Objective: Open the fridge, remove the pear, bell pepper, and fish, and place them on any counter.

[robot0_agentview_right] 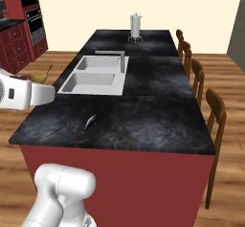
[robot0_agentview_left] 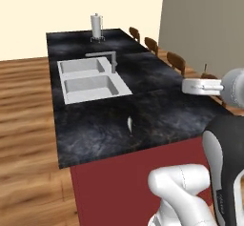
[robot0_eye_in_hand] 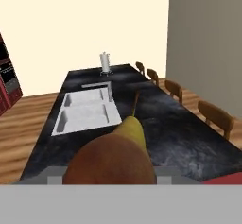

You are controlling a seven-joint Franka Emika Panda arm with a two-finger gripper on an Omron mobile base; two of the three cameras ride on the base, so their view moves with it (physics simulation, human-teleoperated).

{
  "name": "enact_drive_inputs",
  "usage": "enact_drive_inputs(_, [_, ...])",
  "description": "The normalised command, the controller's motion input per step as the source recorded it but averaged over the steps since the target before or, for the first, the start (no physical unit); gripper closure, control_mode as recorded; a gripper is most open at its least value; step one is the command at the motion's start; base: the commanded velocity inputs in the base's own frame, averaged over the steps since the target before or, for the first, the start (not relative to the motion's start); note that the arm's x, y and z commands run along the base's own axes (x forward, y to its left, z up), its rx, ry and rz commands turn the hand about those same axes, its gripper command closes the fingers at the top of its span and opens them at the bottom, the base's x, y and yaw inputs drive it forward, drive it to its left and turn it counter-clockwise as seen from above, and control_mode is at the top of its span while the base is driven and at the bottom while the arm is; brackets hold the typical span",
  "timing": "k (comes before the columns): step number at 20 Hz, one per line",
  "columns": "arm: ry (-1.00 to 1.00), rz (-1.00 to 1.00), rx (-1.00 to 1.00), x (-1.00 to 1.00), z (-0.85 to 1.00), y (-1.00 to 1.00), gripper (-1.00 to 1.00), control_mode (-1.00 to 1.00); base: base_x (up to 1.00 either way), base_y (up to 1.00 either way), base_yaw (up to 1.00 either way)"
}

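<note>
Black marbled stone runs the length of the counter (robot0_agentview_right: 158, 106), where a slim silvery fish (robot0_agentview_right: 89, 121) lies on the near stretch, short of the double white sink (robot0_agentview_right: 95, 77) and its faucet (robot0_agentview_right: 119, 58). The fish's long axis runs roughly from the near edge toward the sink; its head and tail are too small to tell apart. In the left base view the same fish (robot0_agentview_left: 129, 124) shows as a thin pale sliver.

The pear (robot0_eye_in_hand: 116, 159) looms at the bottom of the hand view, brownish-red at the bulb and yellow-green at the neck, its thin dark stem pointing up and away toward the far end of the island. Its lower half is cut off, and the fingertips gripping it show on either side of the fruit. In the right base view a yellowish sliver with a stem, the pear (robot0_agentview_right: 40, 76), pokes out from behind the white arm, left of the counter's edge; the gripper itself is masked there. The jaws appear part-closed around the pear's body.

A steel canister (robot0_agentview_right: 136, 26) stands at the far end, and wooden chairs (robot0_agentview_right: 213, 116) line the island's right side.
</note>
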Motion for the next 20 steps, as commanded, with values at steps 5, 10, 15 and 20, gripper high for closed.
enact_drive_inputs(5, [0.34, 0.07, 0.0, 0.98, -0.37, -0.07, 1.0, -1.0, 0.0, 0.0, 0.0])
enact_drive_inputs(10, [0.5, 0.02, 0.0, 1.0, -0.63, -0.05, 1.0, -1.0, 0.0, 0.0, 0.0])
enact_drive_inputs(15, [0.56, 0.0, 0.01, 1.0, -0.99, -0.04, 1.0, -1.0, 0.0, 0.0, 0.0])
enact_drive_inputs(20, [0.08, 0.0, -0.03, 1.0, -0.94, -0.1, 1.0, -1.0, 0.0, 0.0, 0.0])
